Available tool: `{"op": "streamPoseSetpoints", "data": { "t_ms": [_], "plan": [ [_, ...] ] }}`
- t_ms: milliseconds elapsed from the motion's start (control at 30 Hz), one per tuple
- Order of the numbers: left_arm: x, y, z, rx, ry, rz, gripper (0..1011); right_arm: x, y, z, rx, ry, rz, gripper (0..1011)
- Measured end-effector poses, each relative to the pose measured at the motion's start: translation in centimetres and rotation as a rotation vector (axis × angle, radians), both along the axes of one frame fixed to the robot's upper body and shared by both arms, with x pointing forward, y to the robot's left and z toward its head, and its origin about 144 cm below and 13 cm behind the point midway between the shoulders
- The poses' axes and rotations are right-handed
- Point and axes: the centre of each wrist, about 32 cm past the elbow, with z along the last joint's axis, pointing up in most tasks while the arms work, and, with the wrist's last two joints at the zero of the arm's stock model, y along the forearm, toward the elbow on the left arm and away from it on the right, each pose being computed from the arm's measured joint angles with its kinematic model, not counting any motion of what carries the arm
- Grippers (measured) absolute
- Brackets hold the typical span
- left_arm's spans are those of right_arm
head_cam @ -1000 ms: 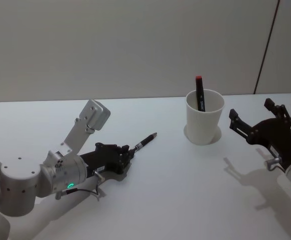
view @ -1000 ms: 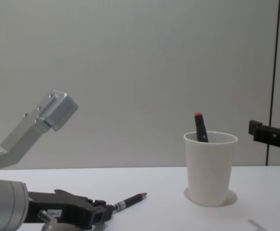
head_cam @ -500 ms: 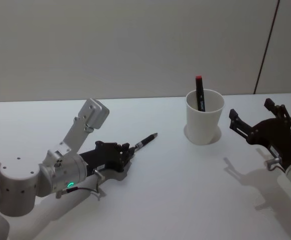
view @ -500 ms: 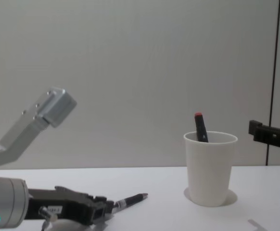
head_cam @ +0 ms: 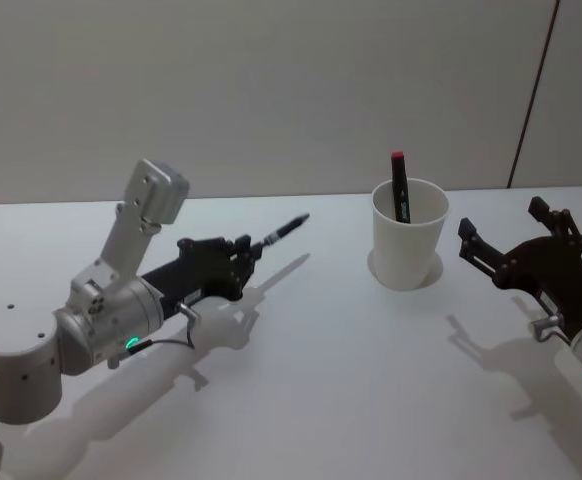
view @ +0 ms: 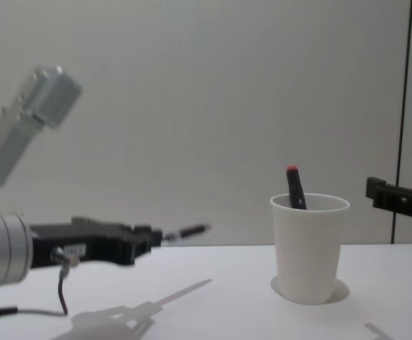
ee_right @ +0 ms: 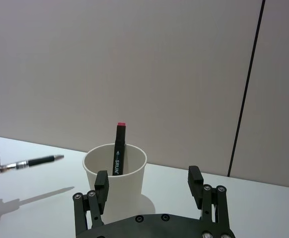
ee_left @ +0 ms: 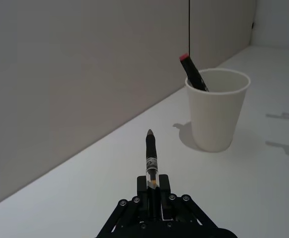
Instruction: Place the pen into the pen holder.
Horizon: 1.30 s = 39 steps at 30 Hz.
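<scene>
Black along most of its barrel, with a short clear-and-silver section near the held end, the pen [head_cam: 283, 229] is clamped by its back end in the left gripper [head_cam: 243, 252]. It is held clear of the table [head_cam: 351, 390], nearly level, and its shadow lies on the surface below. Its tip points mainly rightward and somewhat toward the far edge. The cup [head_cam: 408, 250] is plain white paper, tapered, with a rolled rim. It stands upright near the far edge, right of the middle and well apart from the pen. A red-capped black marker [head_cam: 400, 185] leans inside it. The right gripper [head_cam: 503, 222] hovers near the cup's right side, jaws spread and empty.
</scene>
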Motion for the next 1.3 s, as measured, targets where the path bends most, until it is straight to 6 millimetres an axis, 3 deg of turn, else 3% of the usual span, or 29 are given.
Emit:
{"op": "streamPoseSetpoints", "data": {
  "t_ms": [767, 1300],
  "plan": [
    [-2.0, 0.5, 2.2, -0.171, -0.249, 0.034, 145, 0.0, 0.0, 0.0, 0.0, 0.0, 0.0, 1001],
    [-2.7, -0.8, 2.5, -0.286, -0.3, -0.107, 145, 0.0, 0.0, 0.0, 0.0, 0.0, 0.0, 1002]
  ]
}}
